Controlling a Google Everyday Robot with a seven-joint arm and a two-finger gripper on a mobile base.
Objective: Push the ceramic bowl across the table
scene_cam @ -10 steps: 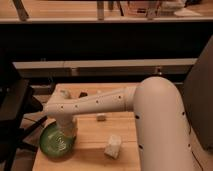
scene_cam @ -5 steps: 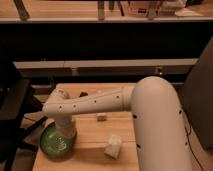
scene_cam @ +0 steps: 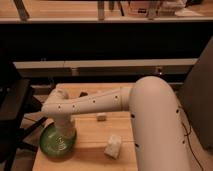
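A green ceramic bowl (scene_cam: pixel 56 143) sits at the near left corner of the wooden table (scene_cam: pixel 92 145). My white arm reaches left across the table and bends down over the bowl. My gripper (scene_cam: pixel 63 134) hangs at the arm's end, right at or inside the bowl's right part. Its tips are hidden behind the wrist and the bowl's rim.
A crumpled white object (scene_cam: pixel 113 147) lies on the table right of the bowl. A small pale block (scene_cam: pixel 101 117) lies further back. A small dark item (scene_cam: pixel 83 93) sits near the far edge. A dark chair (scene_cam: pixel 12 107) stands left of the table. Shelving runs behind.
The arm and bowl have hardly moved; the change is small.
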